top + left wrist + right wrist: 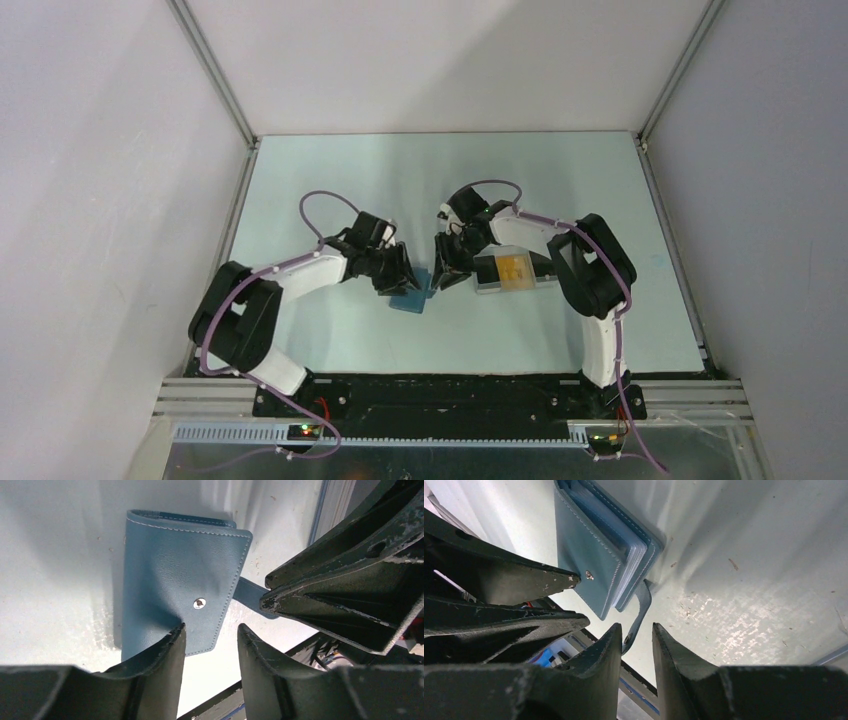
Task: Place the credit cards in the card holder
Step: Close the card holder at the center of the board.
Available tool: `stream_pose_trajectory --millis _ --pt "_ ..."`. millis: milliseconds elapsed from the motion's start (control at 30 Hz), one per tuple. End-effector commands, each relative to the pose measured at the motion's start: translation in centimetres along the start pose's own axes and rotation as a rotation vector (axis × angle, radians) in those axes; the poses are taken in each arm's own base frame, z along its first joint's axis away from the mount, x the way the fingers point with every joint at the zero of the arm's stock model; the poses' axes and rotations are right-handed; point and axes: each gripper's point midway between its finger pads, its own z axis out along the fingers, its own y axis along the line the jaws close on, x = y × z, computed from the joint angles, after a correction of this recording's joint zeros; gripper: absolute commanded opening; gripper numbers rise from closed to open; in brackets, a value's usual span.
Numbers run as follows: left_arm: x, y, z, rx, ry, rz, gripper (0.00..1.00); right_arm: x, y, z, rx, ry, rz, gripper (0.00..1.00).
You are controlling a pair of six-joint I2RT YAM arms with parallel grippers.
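Note:
The blue card holder (pixel 410 297) lies shut on the table between both grippers, its snap stud (pixel 199 603) facing up. Its strap (pixel 640 607) sticks out sideways. The strap's end reaches between the fingers of my right gripper (pixel 636 626), whose jaws stand apart, wider than the strap. My left gripper (pixel 211 626) is open over the holder's near edge, one finger covering that edge. In the top view the left gripper (pixel 398 282) and right gripper (pixel 447 274) flank the holder. A yellow-orange credit card (pixel 514 270) lies in a clear tray.
The clear plastic tray (pixel 488 281) sits just right of the holder, under the right arm's forearm. The table's near edge and black base rail (pixel 450 385) lie well below the grippers in the top view. Grey walls enclose the table on three sides.

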Motion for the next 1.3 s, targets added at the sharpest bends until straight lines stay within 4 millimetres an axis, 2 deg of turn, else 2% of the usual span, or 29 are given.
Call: stream_pose_trajectory --millis 0,267,367,567,800,967,1067,1267 --pt "-1.2 -1.8 -1.4 0.119 -0.04 0.025 0.45 -0.6 2.0 -1.3 -0.066 -0.034 -0.018 0.33" --pt "-2.2 0.3 -1.4 0.071 -0.07 -0.008 0.28 -0.8 2.9 -1.3 -0.11 -0.034 -0.007 0.29" --pt "-1.9 1.3 -0.5 0.038 -0.045 -0.028 0.22 -0.8 3.3 -1.4 -0.127 -0.032 -0.005 0.25" --pt "-1.1 2.2 0.4 0.013 -0.011 -0.026 0.16 -0.8 3.5 -1.4 -0.137 -0.031 -0.007 0.19" --pt "-0.6 3.4 1.2 -0.034 0.004 -0.035 0.11 -0.9 4.2 -1.1 -0.168 -0.026 -0.003 0.11" --pt "-0.8 3.3 1.4 -0.043 0.0 -0.037 0.1 -1.1 4.9 -0.9 -0.195 -0.032 -0.001 0.09" --pt "-0.7 3.2 1.4 -0.046 -0.001 -0.034 0.1 -1.6 5.5 -0.6 -0.208 -0.048 0.007 0.09" --pt "-0.7 3.2 1.3 -0.049 -0.002 -0.036 0.11 -1.6 6.0 1.3 -0.217 -0.028 0.013 0.17"
